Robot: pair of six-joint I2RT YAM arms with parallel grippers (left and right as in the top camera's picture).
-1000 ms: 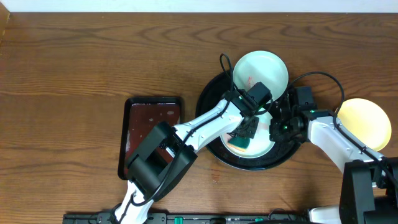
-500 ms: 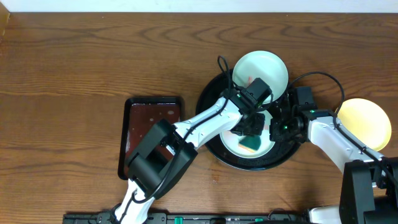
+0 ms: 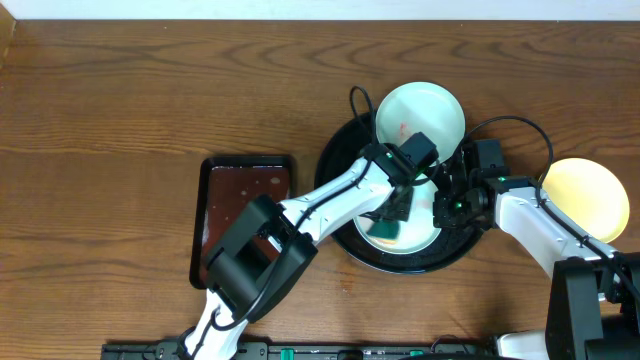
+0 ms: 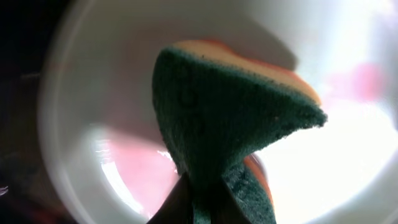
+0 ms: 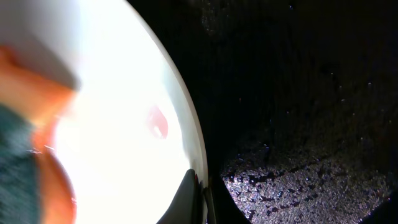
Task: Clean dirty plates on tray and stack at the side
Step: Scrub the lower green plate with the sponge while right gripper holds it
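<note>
Since half a second ago the left gripper (image 3: pixel 398 207) has swung back toward the left side of the near plate (image 3: pixel 425 238), carrying the sponge (image 3: pixel 385 228) with it; the right arm and all three plates sit where they did. The left gripper's fingers are clamped on the sponge, whose green scouring face shows in the left wrist view with an orange backing along its far edge; the sponge is pressed down into the plate's hollow, and pale pink smears (image 4: pixel 134 174) show on the white surface beside it.

The right gripper (image 5: pixel 198 194) is closed on the right rim of the same plate, its fingertips pinching the edge where the white meets the black tray (image 3: pixel 338 232); a small red smear (image 5: pixel 158 121) lies just inside that rim in the right wrist view. This plate lies in the near half of the tray.

The far plate (image 3: pixel 425 112), pale mint-white, sits at the tray's far edge, overlapping the rim, with a faint red mark near its left side; it touches neither gripper. The yellow plate (image 3: pixel 588 200) lies alone on the wood-grain tabletop (image 3: pixel 120 110) to the right of the tray, well clear of it; a small rectangular brown tray (image 3: pixel 245 200) lies to the left, partly under the left arm.
</note>
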